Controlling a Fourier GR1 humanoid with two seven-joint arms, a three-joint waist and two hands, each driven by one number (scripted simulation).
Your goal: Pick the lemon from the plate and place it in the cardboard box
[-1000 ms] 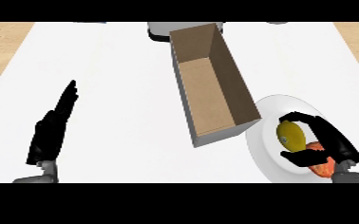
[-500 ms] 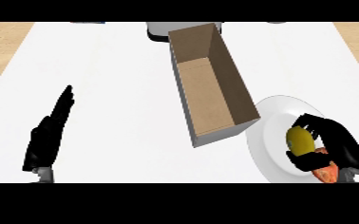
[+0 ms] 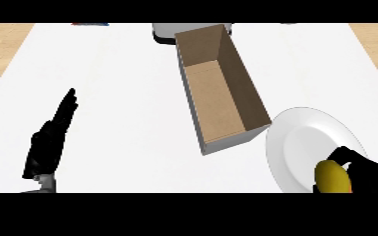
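The yellow lemon [image 3: 331, 176] is at the lower right, over the near edge of the white plate [image 3: 303, 140]. My right hand [image 3: 357, 165] is curled round the lemon, mostly cut off by the view's lower edge. The open cardboard box [image 3: 218, 87] lies lengthwise in the middle of the counter, its near end touching the plate's left rim; its inside is bare. My left hand [image 3: 50, 140] rests open at the lower left, fingers straight and pointing away.
A grey-white appliance [image 3: 168, 31] stands behind the box's far end at the counter's back edge. The white counter [image 3: 118, 80] spreads wide between my left hand and the box.
My right hand with the lemon has slid toward the lower right edge of the view, and the reddish item seen near it earlier is out of sight. My left hand barely shifted.
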